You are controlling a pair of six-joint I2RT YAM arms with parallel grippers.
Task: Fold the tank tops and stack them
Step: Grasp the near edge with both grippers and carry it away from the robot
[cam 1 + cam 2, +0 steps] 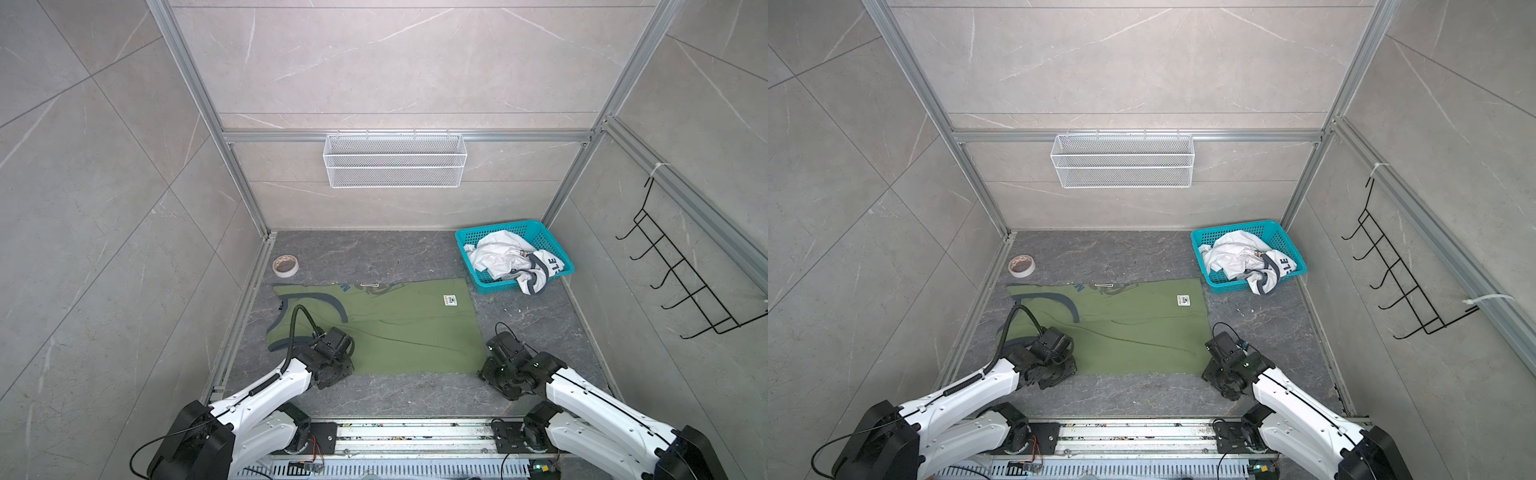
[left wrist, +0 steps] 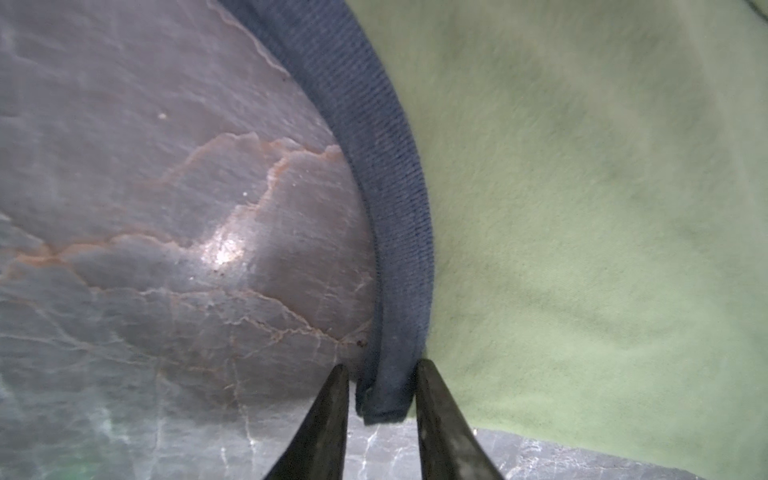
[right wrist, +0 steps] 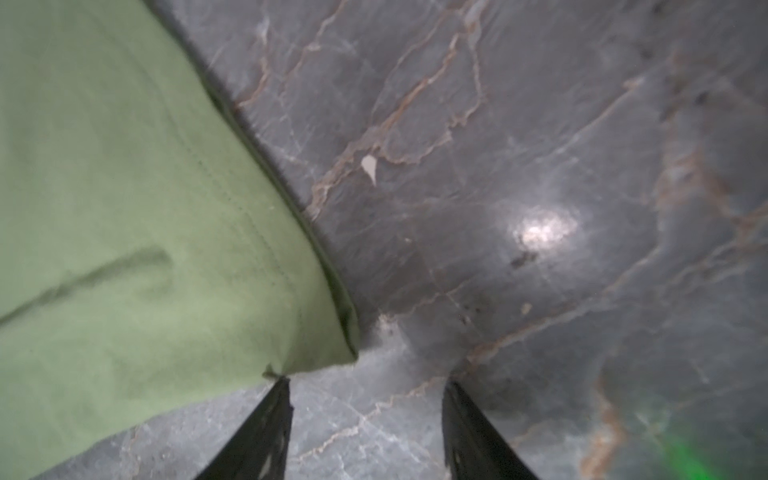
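The olive green tank top (image 1: 407, 328) (image 1: 1133, 324) lies spread flat on the grey marble table, dark trim to the left, hem to the right. My left gripper (image 2: 382, 365) is down at its near-left armhole. The fingers stand narrowly open on either side of the dark trim (image 2: 390, 232), one finger touching it. My right gripper (image 3: 365, 380) is open at the near-right hem corner (image 3: 324, 353), which brushes one fingertip. The white tank top (image 1: 503, 259) (image 1: 1237, 257) lies crumpled in the teal basket (image 1: 496, 286) (image 1: 1229, 286) at the back right. In both top views the wrists hide the fingers.
A roll of tape (image 1: 285, 264) sits at the back left by the frame rail. A white wire basket (image 1: 395, 160) hangs on the back wall. A black hook rack (image 1: 685, 282) hangs on the right wall. Aluminium frame posts border the table.
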